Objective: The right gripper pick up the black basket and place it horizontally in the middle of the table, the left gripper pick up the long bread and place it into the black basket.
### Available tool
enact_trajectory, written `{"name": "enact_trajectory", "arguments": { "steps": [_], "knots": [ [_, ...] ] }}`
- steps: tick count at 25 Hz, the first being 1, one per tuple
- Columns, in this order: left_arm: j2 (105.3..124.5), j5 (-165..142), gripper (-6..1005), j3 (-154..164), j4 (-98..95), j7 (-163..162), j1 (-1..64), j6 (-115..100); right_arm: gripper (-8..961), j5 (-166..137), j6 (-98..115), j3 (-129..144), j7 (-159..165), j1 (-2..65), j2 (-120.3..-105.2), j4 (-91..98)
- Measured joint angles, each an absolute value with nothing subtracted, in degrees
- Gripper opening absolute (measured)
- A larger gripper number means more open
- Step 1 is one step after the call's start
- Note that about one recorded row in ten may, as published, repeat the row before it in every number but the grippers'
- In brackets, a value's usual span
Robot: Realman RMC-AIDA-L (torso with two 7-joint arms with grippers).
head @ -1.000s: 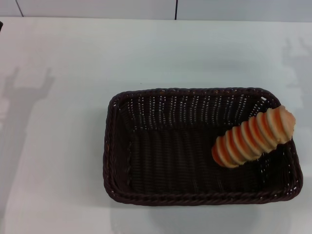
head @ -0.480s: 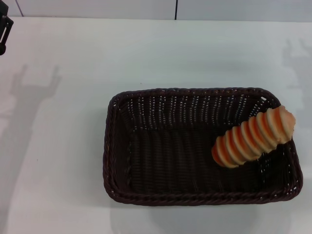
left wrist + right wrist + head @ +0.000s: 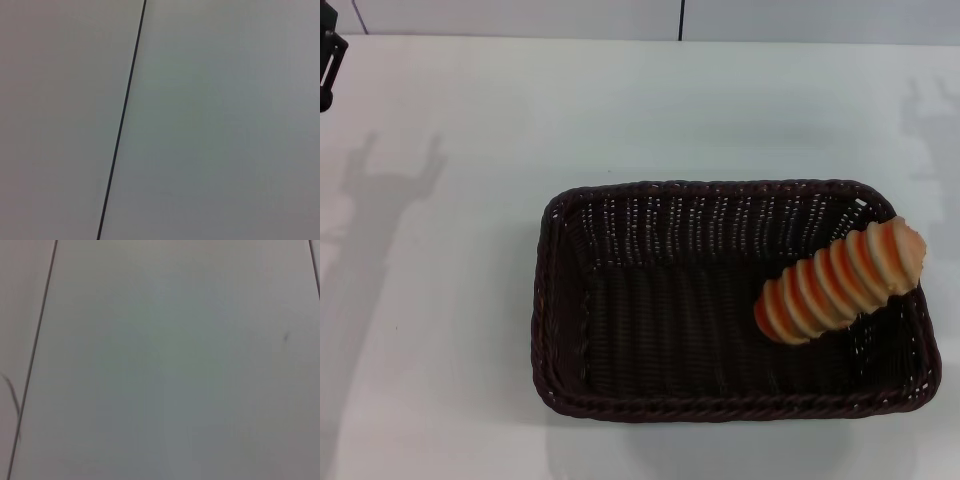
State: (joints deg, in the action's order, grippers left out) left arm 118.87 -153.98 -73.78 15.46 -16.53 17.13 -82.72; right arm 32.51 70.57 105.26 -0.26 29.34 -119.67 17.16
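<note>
The black basket (image 3: 620,400) lies lengthwise across the white table (image 3: 450,300), right of the middle in the head view. The long bread (image 3: 838,281), striped orange and tan, lies inside it at the right end, its far end resting up on the right rim. A black piece of my left gripper (image 3: 328,62) shows at the far left edge, well away from the basket. My right gripper is out of view. Both wrist views show only pale flat panels with dark seams.
Gripper shadows fall on the table at the left (image 3: 380,185) and at the far right (image 3: 930,120). A wall with a dark vertical seam (image 3: 681,18) runs along the table's far edge.
One second ago the left gripper was barely at the left edge; it came into view there by half a second ago and its shadow shifted right. Basket and bread have not moved.
</note>
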Motion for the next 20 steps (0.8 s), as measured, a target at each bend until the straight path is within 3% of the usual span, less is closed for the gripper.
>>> {"name": "enact_trajectory", "arguments": {
  "steps": [20],
  "knots": [
    [118.82, -153.99, 868, -74.03, 15.72, -16.52, 16.7, -83.12, 317, 32.53, 70.76, 105.06, -0.26, 28.91, -119.81, 17.47]
  ]
}}
